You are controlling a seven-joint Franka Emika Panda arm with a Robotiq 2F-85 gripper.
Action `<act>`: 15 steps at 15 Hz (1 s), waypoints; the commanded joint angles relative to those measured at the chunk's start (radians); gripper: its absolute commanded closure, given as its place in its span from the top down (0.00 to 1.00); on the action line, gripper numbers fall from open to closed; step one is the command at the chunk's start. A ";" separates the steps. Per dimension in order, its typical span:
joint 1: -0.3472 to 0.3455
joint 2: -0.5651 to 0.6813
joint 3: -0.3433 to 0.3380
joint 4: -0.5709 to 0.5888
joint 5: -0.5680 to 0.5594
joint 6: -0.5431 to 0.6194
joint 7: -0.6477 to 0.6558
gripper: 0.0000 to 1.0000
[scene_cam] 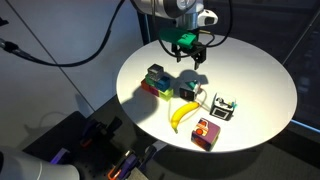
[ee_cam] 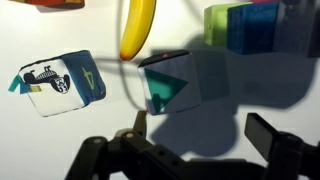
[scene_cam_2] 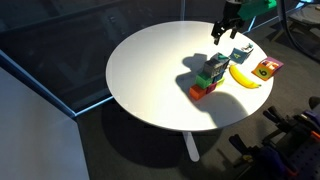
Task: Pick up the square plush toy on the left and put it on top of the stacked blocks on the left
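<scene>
The square plush toy (ee_cam: 168,85), a soft cube with teal-green and white faces, lies on the white table just right of the stacked blocks (scene_cam: 157,80). In an exterior view the toy (scene_cam: 190,87) sits in shadow under my gripper (scene_cam: 188,52), which hangs a little above it. The wrist view shows my gripper (ee_cam: 203,130) open and empty, with the toy just beyond its left finger (ee_cam: 140,125). The blocks, blue, green and red, also show in an exterior view (scene_cam_2: 212,75) and at the wrist view's top right (ee_cam: 250,25).
A yellow banana (scene_cam: 182,113) lies in front of the toy. A black-and-white cube (scene_cam: 222,106) stands to its right and a pink-red cube (scene_cam: 207,132) sits near the table's front edge. The round table (scene_cam: 260,80) is bare on its left half in an exterior view.
</scene>
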 commanded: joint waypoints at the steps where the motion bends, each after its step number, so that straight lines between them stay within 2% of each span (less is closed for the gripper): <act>1: -0.038 0.051 0.019 0.033 0.014 0.046 -0.106 1.00; 9: -0.090 0.134 0.069 0.036 0.025 0.198 -0.277 1.00; 15: -0.120 0.180 0.097 0.037 0.032 0.242 -0.298 1.00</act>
